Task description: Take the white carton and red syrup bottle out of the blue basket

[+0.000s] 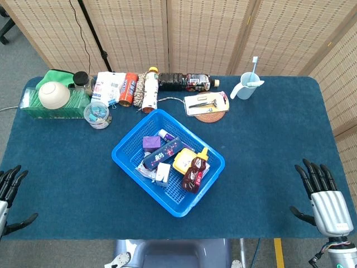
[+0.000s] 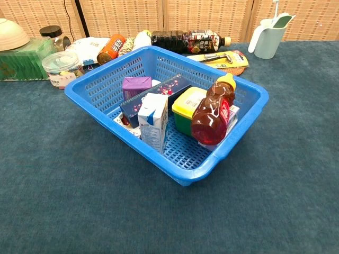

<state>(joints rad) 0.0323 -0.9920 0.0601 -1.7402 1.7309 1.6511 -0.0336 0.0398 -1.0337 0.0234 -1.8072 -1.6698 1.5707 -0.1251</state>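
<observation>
The blue basket (image 1: 125, 152) (image 2: 233, 138) sits mid-table. Inside it, the white carton (image 1: 163, 173) (image 2: 154, 121) stands upright near the front wall. The red syrup bottle (image 1: 194, 172) (image 2: 212, 114), with a yellow cap, leans against a yellow-lidded tub (image 2: 186, 101). My left hand (image 1: 8, 192) is held above the table's front left corner, fingers spread, holding nothing. My right hand (image 1: 322, 196) is at the front right corner, fingers apart and empty. Both hands are far from the basket and show only in the head view.
The basket also holds a purple box (image 2: 136, 85) and a dark blue box (image 2: 159, 91). Along the back edge lie a green container with a bowl (image 1: 51, 97), a jar (image 2: 61, 69), packets, a dark drink bottle (image 1: 184, 81), a razor pack (image 1: 206, 103) and a mint jug (image 1: 245, 86).
</observation>
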